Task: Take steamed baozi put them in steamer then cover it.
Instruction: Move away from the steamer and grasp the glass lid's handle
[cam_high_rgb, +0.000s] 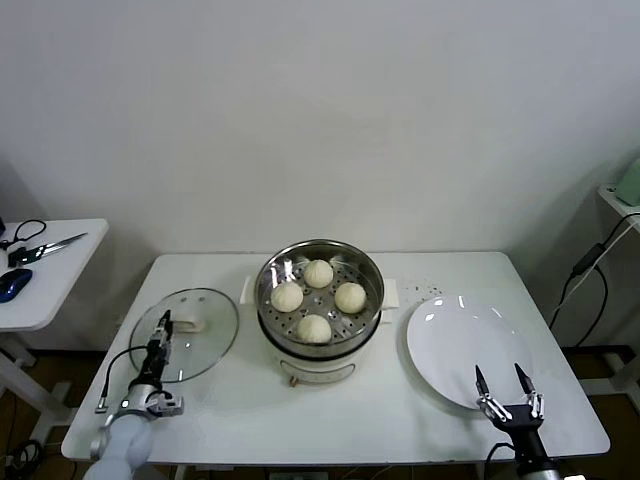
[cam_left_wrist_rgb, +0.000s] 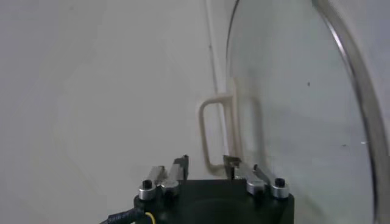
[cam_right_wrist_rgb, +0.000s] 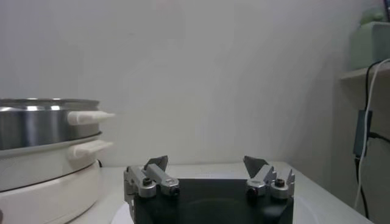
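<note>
Four cream-white baozi (cam_high_rgb: 318, 273) lie on the perforated tray inside the shiny steamer (cam_high_rgb: 366, 268) at the table's middle. The clear glass cover (cam_high_rgb: 205, 345) lies flat on the table left of the steamer, with its white handle (cam_high_rgb: 190, 323) up. My left gripper (cam_high_rgb: 162, 325) is over the cover's near left part, open, just short of the handle. In the left wrist view the handle (cam_left_wrist_rgb: 216, 131) stands straight ahead of the open left gripper (cam_left_wrist_rgb: 206, 164), apart from both fingertips. My right gripper (cam_high_rgb: 505, 385) is open and empty over the plate's front edge.
A flat white plate (cam_high_rgb: 455, 335) lies right of the steamer. The right wrist view shows my right gripper (cam_right_wrist_rgb: 207, 164) and the steamer's wall (cam_right_wrist_rgb: 42, 122) with its side handles. A side table (cam_high_rgb: 40, 290) with scissors stands at far left. A cable hangs at far right.
</note>
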